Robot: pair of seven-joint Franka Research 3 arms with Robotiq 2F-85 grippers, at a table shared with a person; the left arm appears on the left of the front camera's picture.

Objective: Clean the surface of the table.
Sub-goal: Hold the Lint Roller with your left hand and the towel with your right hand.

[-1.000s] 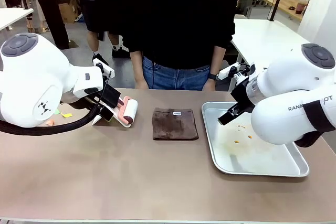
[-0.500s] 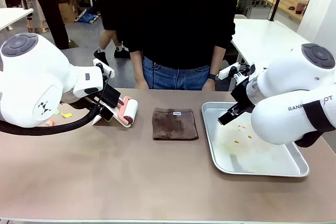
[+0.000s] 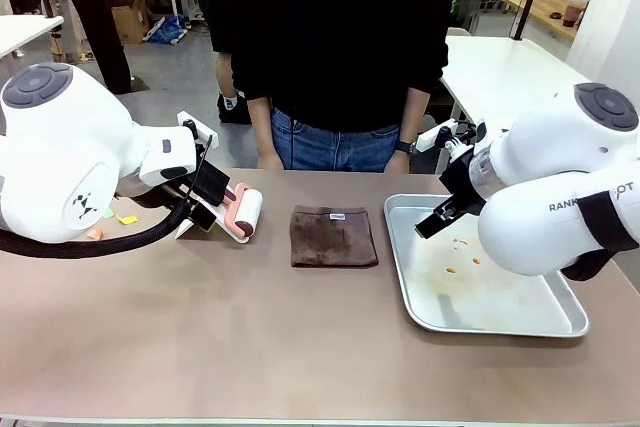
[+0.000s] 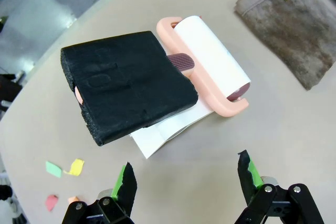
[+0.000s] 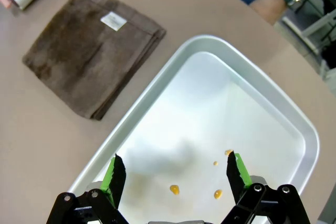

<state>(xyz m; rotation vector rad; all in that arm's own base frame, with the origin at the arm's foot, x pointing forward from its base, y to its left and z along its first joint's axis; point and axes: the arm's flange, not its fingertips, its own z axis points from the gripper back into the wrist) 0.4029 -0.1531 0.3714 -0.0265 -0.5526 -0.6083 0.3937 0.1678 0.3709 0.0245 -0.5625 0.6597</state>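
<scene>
Beige table (image 3: pixel 250 347), grey floor (image 3: pixel 150 92) beyond

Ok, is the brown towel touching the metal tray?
Apart. The right wrist view shows a strip of bare table running between the brown towel and the tray, all along their facing edges.

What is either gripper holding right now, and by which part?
Nothing is held. The left gripper is open, short of the lint roller, and the right gripper is open over the metal tray. Nothing sits between either pair of fingers.
</scene>
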